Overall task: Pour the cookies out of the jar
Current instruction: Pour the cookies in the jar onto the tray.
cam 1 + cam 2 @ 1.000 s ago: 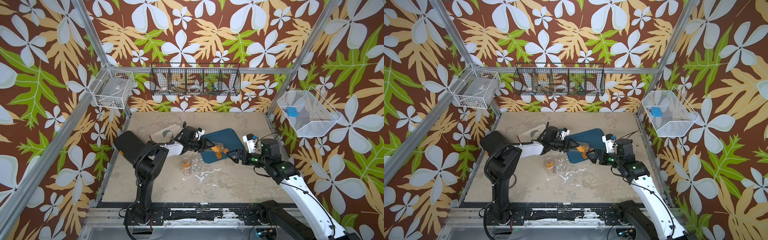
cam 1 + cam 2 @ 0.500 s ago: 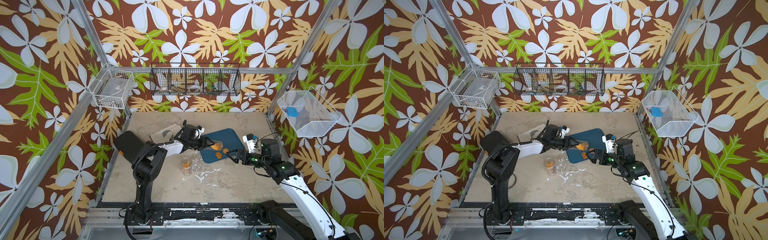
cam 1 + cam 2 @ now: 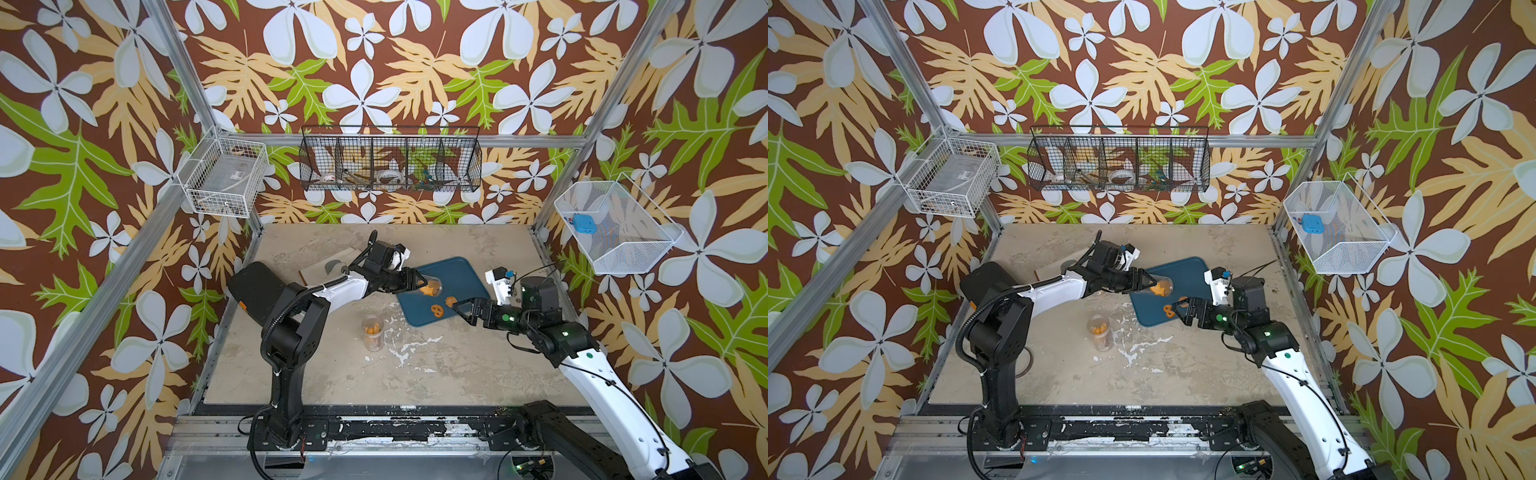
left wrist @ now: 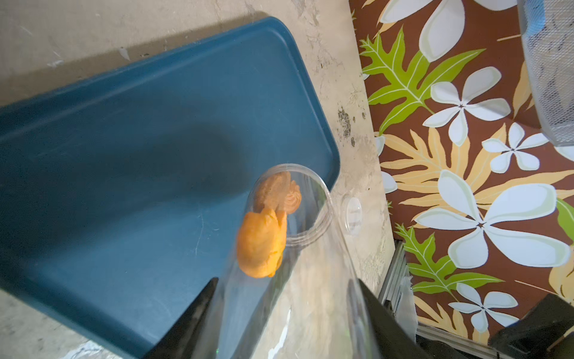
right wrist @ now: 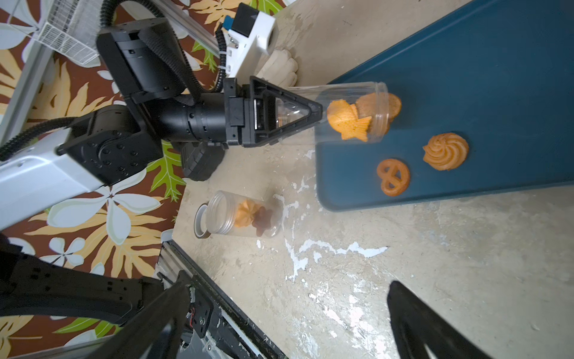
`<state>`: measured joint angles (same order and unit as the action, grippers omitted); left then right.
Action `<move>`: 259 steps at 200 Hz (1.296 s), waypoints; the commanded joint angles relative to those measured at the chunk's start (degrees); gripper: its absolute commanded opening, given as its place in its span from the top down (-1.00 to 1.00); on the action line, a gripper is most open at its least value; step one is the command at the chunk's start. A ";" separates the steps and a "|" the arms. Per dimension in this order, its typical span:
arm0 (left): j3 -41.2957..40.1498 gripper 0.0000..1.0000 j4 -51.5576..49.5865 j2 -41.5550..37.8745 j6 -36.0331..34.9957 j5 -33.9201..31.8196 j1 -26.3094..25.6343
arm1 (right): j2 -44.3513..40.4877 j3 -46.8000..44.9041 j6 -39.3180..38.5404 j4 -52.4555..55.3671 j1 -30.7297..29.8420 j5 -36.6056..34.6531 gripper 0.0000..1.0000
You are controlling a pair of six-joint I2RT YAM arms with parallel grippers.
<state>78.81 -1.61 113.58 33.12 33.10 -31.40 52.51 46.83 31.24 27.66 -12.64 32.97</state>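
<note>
Your left gripper [image 4: 287,282] is part-open and clamped on the clear jar [image 5: 351,102]. Jar is tipped near-horizontal, mouth over the blue tray [image 5: 497,77]. Two cookies [image 5: 349,121] sit at the jar mouth. A pretzel [image 5: 393,177] and a swirl [image 5: 445,151] lie on the tray. Your right gripper [image 5: 289,286] is wide open, empty, near the tray edge. The 2nd jar [image 3: 372,332] stands upright on the table [image 3: 436,374], w/ cookies inside.

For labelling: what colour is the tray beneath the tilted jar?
The tray is plain dark blue; right wrist view shows it best.
</note>
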 commanded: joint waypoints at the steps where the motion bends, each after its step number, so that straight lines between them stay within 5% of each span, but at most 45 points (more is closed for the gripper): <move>1: 0.55 0.22 -2.39 -0.60 -2.54 -1.20 -0.18 | 1.75 1.95 -1.53 5.30 -0.01 -9.60 -0.99; 137: 6.94 0.22 -12.09 1.36 -8.60 -5.53 -1.38 | 6.21 2.37 -1.10 4.33 -0.01 -7.44 -1.00; 162: 5.23 0.22 -7.69 1.01 -5.70 -0.51 -1.03 | 6.36 2.05 -1.25 4.08 -0.01 -7.20 -1.00; 188: 8.88 0.22 -14.56 2.10 -10.02 -6.19 -2.40 | 6.77 1.73 -1.14 3.68 -0.01 -6.63 -1.00; 206: 7.51 0.22 -12.41 1.95 -8.05 -3.03 -1.74 | 6.99 1.69 -1.31 3.50 -0.01 -6.43 -1.00; 226: 7.46 0.22 -13.47 1.08 -8.98 -6.84 -1.70 | 7.24 1.34 -1.30 3.17 -0.01 -6.13 -1.00; 246: 4.05 0.22 -7.64 0.72 -4.72 -0.55 -0.10 | 7.52 1.25 -1.31 2.86 -0.01 -5.89 -1.00; 259: 4.09 0.22 -8.85 0.09 -5.73 -3.97 -0.17 | 7.68 1.33 -1.38 2.87 -0.01 -5.88 -1.00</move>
<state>83.74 -12.34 114.78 26.28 29.69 -32.08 59.99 48.03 29.95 31.68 -12.62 26.59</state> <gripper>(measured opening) 0.634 0.999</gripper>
